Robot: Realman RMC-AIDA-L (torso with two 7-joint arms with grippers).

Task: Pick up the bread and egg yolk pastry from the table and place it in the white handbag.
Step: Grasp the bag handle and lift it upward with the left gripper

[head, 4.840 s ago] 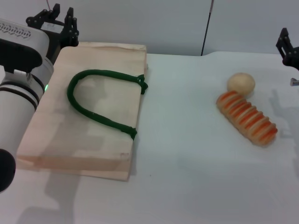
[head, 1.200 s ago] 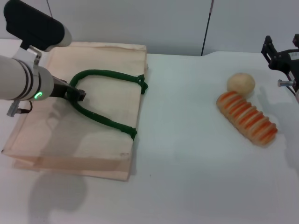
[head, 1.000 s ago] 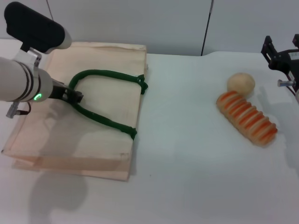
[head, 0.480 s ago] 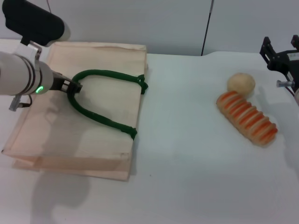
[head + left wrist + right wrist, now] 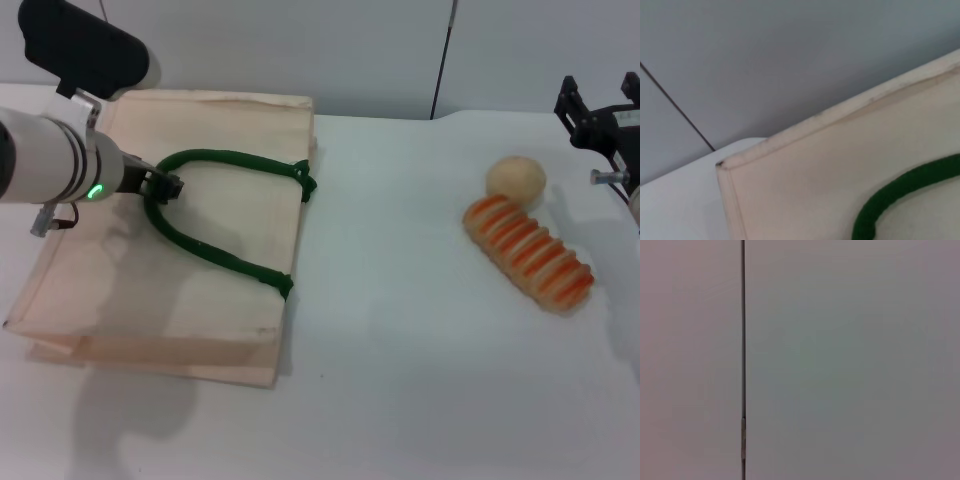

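— Cream-beige fabric, flat and rectangular: is that your white handbag (image 5: 200, 290)?

— Yes, you have it lying toward the table's (image 5: 420, 380) left edge, reaching to the far edge, with a dark green looped handle (image 5: 215, 250) on top. Your left gripper (image 5: 165, 187) sits at the curve of that loop, tips right at the cord; whether they have closed on it you cannot tell.

— And the food?

— You find the bread (image 5: 528, 253), a long loaf striped orange and cream across its top, near the right edge. The egg yolk pastry (image 5: 516, 178), a smooth pale-tan ball, touches its far end.

— The other arm?

— Your right gripper (image 5: 598, 120) hangs at the far right corner, holding nothing you can see; it stands open.
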